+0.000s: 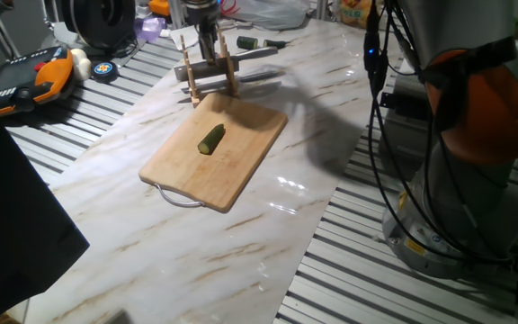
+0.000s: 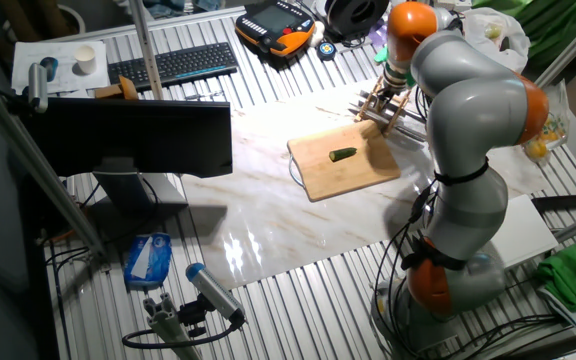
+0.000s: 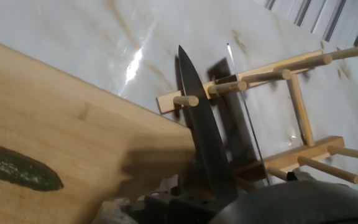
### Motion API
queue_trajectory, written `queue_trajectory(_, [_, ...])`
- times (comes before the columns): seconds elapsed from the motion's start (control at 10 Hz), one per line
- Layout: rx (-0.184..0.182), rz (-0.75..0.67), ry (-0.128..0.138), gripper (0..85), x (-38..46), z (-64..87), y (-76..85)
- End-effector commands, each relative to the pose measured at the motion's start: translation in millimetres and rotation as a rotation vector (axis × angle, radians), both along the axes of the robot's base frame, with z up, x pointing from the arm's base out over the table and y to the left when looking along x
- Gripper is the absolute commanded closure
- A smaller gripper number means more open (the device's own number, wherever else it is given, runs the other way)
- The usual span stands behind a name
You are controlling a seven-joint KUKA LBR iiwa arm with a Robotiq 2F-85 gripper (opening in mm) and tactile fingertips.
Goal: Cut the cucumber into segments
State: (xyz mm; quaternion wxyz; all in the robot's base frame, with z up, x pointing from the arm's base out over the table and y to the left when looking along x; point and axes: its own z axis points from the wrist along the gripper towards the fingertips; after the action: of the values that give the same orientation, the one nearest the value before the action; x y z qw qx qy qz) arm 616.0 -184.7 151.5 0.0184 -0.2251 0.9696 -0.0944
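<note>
Board carries cucumber lying diagonally (uncut); fingers open around knife at rack.

No legible text, labels, brands or numbers in any view. Keyboard key legends too small to read. Orange-and-black handheld controller shows a screen, but nothing on it can be made out.

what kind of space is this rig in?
Looks like a robotics lab bench, not a kitchen: a teach pendant, a keyboard and monitor, and an aluminium-slat table around the marble worktop.
</note>
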Motion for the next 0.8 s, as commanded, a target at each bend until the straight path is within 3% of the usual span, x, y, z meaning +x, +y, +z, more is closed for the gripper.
queue_trajectory(0.0, [0.001,-0.001,0.008,0.0,-0.1,-0.7,-0.1])
queue_trajectory(0.1, [0.014,-0.003,0.019,0.0,-0.5,-0.4,-0.9])
queue_trajectory(0.4, [-0.006,-0.003,0.019,0.0,-1.5,-1.3,-1.8])
queue_trajectory(0.7, [-0.015,0.001,-0.002,0.0,-1.9,-0.7,-1.5])
